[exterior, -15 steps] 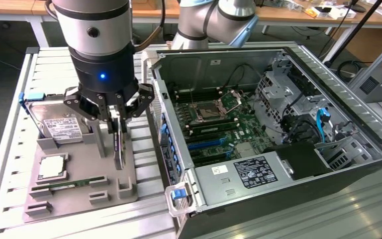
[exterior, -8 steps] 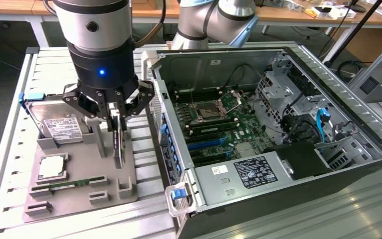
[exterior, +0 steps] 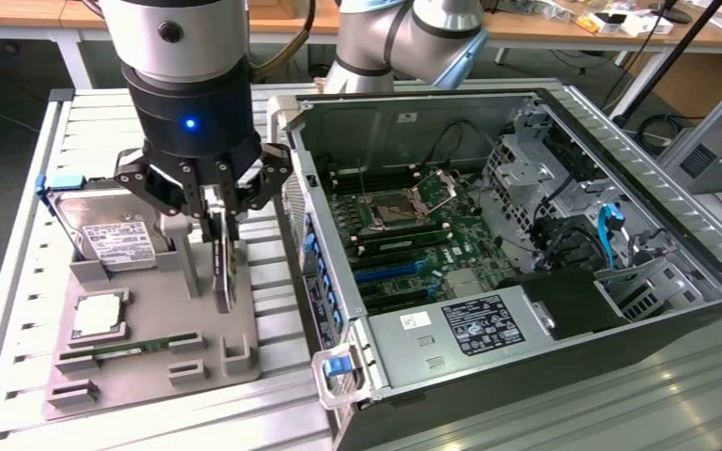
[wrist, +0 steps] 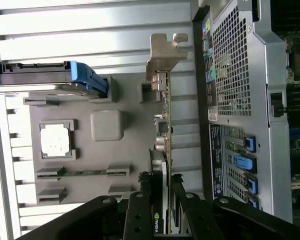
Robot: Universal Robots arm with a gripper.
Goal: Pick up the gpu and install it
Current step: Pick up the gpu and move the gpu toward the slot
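We see a slatted desk [exterior: 16, 282] carrying an open case [exterior: 386, 132], its motherboard [exterior: 424, 235] bared, at the exterior view's right. The arm [exterior: 180, 85] hangs over a grey tray [exterior: 161, 329] beside the case. A drive [exterior: 117, 240] sits at the tray's far end. The gpu [exterior: 223, 272] [wrist: 166, 125] hangs edge-on above the tray, along the side nearest the case, silver bracket [wrist: 162, 52] away from the gripper [exterior: 217, 221] [wrist: 165, 187]. The gripper pinches the gpu's upper edge, one finger on each face. A chip [exterior: 98, 315] and a memory stick [exterior: 129, 349] lie nearer us.

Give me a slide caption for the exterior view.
Pincer closed on the gpu, edge-on at the grey parts tray, beside the open computer case.
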